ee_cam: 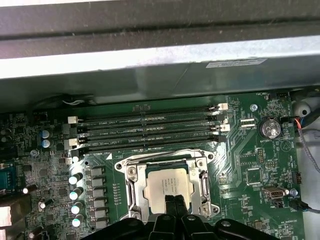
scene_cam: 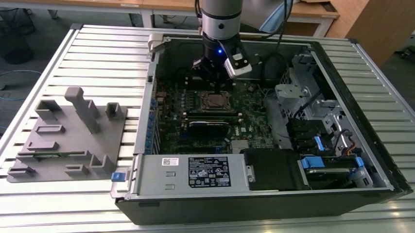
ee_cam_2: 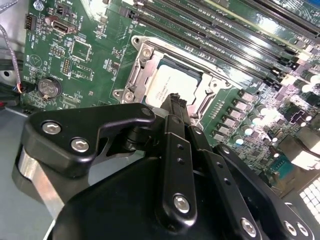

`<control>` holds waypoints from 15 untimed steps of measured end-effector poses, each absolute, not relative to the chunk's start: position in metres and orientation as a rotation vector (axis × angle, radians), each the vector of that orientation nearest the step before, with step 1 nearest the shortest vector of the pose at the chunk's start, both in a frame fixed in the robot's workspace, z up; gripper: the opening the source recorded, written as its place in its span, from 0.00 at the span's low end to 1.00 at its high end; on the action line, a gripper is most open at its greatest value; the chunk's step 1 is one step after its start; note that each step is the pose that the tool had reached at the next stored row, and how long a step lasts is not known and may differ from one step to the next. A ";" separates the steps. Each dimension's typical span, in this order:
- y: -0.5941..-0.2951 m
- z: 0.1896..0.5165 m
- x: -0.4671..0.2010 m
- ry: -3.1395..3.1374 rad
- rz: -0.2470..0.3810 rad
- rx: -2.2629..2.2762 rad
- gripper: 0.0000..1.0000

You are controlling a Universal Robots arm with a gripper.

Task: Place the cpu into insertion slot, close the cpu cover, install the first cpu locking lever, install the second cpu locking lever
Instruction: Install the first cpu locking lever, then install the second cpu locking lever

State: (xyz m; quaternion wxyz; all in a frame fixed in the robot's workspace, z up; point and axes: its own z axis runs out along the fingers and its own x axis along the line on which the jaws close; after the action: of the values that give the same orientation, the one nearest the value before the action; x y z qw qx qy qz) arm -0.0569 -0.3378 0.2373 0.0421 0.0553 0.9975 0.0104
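Note:
The cpu (ee_cam: 167, 186) (ee_cam_2: 170, 85), a square chip with a dull silver top, lies flat in the insertion slot (scene_cam: 214, 102) on the green board. The cpu cover (ee_cam: 131, 192) (ee_cam_2: 136, 76), a silvery frame, lies down around the chip. A thin metal lever (ee_cam: 165, 153) runs along the socket edge beside the memory slots. My gripper (ee_cam: 172, 201) (ee_cam_2: 175, 102) (scene_cam: 217, 88) hangs straight over the socket. Its black fingers are pressed together, with the tips at the chip's edge and nothing between them.
Long black memory slots (ee_cam: 150, 127) run beside the socket. The open case holds a labelled power-supply box (scene_cam: 194, 172), a drive cage (scene_cam: 311, 111) and cables. A grey fixture (scene_cam: 71, 136) stands on the slatted table at the exterior view's left. A coin battery (ee_cam: 270, 128) sits nearby.

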 end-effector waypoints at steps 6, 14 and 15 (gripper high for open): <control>-0.338 0.240 -0.057 3.053 0.032 0.169 0.11; -0.338 0.245 -0.057 3.053 0.032 0.169 0.11; -0.338 0.245 -0.057 3.053 0.032 0.169 0.11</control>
State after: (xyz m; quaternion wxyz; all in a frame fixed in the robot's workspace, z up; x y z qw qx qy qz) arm -0.0569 -0.3378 0.2451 0.0420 0.0553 0.9975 0.0105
